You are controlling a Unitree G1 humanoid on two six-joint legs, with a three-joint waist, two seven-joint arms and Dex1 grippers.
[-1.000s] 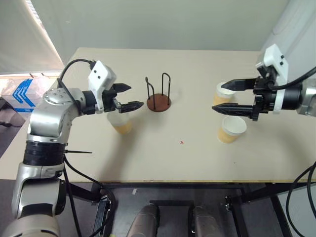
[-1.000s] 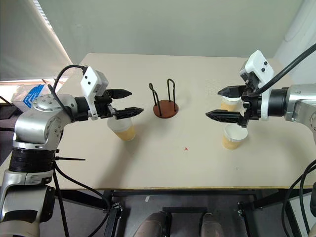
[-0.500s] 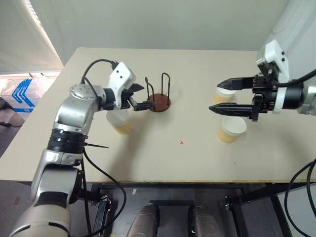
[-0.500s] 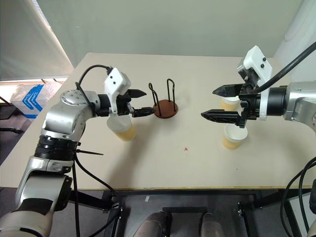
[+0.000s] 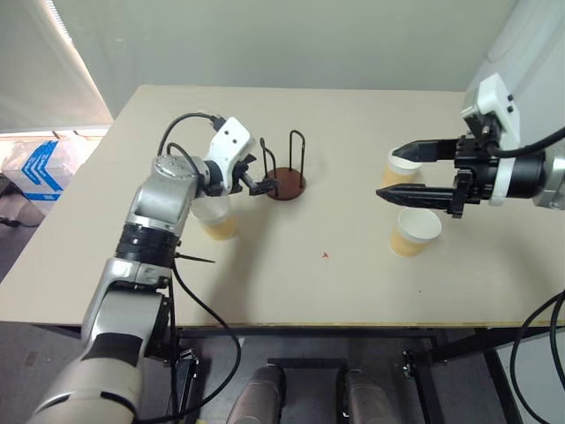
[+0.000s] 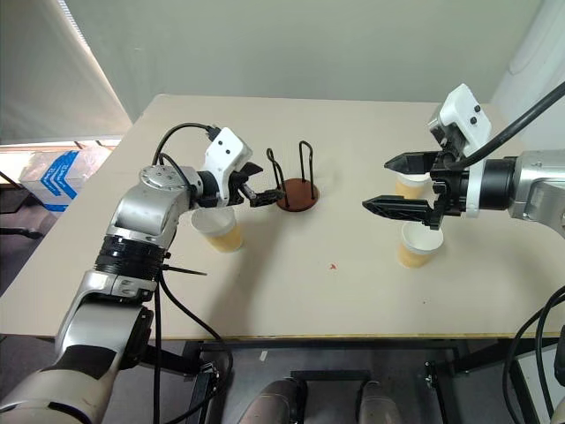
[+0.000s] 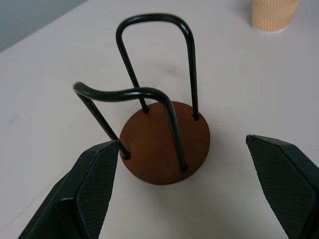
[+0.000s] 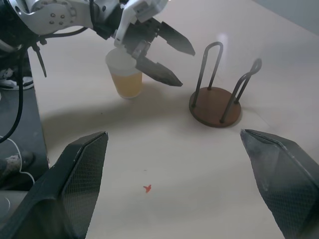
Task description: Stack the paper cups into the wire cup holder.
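Note:
The wire cup holder [image 5: 284, 184], a brown disc with two black wire loops, stands mid-table. My left gripper [image 5: 262, 174] is open just to its left, fingers pointing at it; in the left wrist view the holder [image 7: 167, 142] sits between the fingers [image 7: 94, 184]. One paper cup [image 5: 214, 219] stands upright under my left wrist. Two more paper cups stand on the right: one [image 5: 399, 167] behind my right gripper's fingers, one [image 5: 415, 231] nearer the front. My right gripper [image 5: 387, 172] hovers open above them, holding nothing.
The beige table [image 5: 291, 283] carries a small red mark [image 5: 325, 255] near the middle. A blue and white box [image 5: 40, 168] lies on the floor off the table's left side. The table's front edge runs below both arms.
My left gripper has moved right and away from me, from above the left cup to right beside the holder. The right gripper has stayed where it was.

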